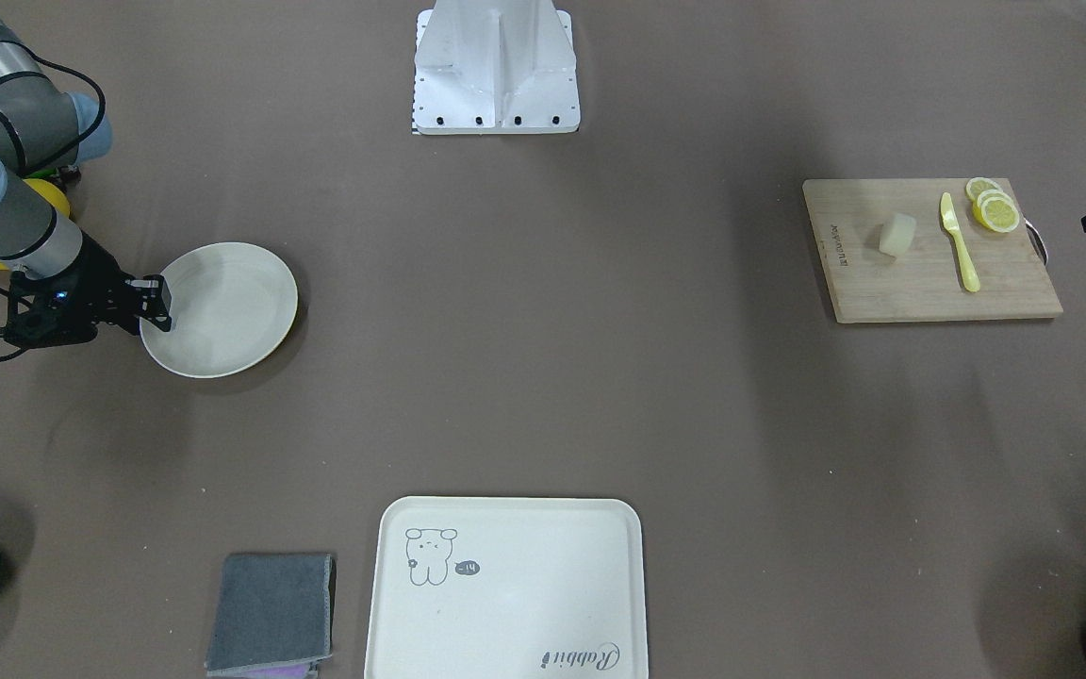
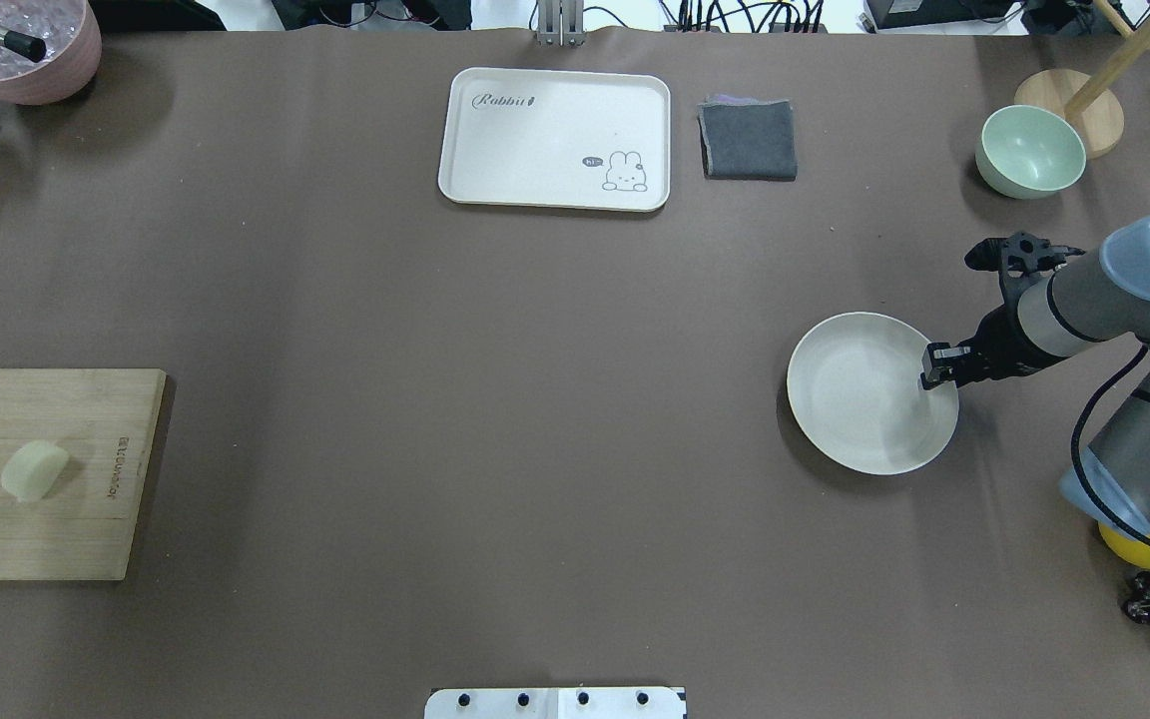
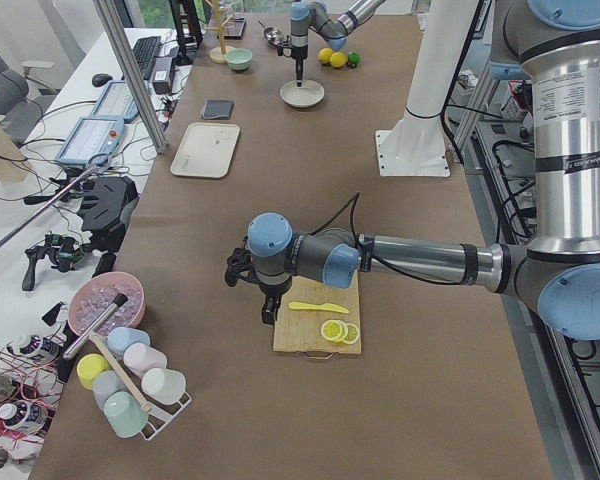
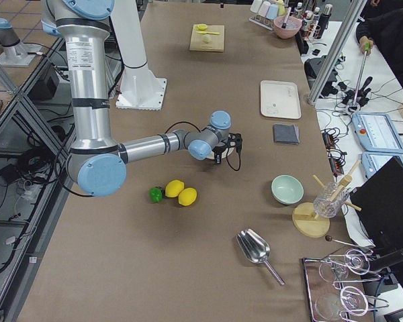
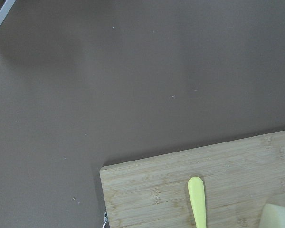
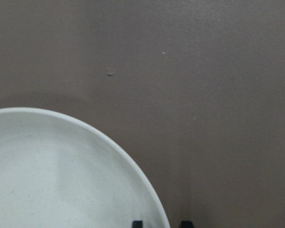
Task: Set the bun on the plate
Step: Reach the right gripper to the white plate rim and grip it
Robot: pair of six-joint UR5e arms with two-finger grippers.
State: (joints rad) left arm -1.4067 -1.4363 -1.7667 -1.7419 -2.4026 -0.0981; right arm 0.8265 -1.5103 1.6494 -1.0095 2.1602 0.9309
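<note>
It is a robotics lab: robot arms (image 3: 410, 262) are mounted at a long brown-covered table (image 3: 280, 430) framed by aluminium posts (image 3: 130, 75), with teach pendants (image 3: 85, 140) and a keyboard (image 3: 146, 52) alongside.

Field notes, bench (image 1: 543, 377): I see a wooden cutting board (image 1: 901, 292) with a yellow knife (image 1: 958, 240) and lemon slices (image 1: 993, 206) on it. Printed cream tray (image 1: 524, 604) beside folded grey cloth (image 1: 271, 611). Pale green bowl (image 2: 1030, 150). Two lemons (image 4: 187, 196) beside a lime (image 4: 156, 194).
</note>
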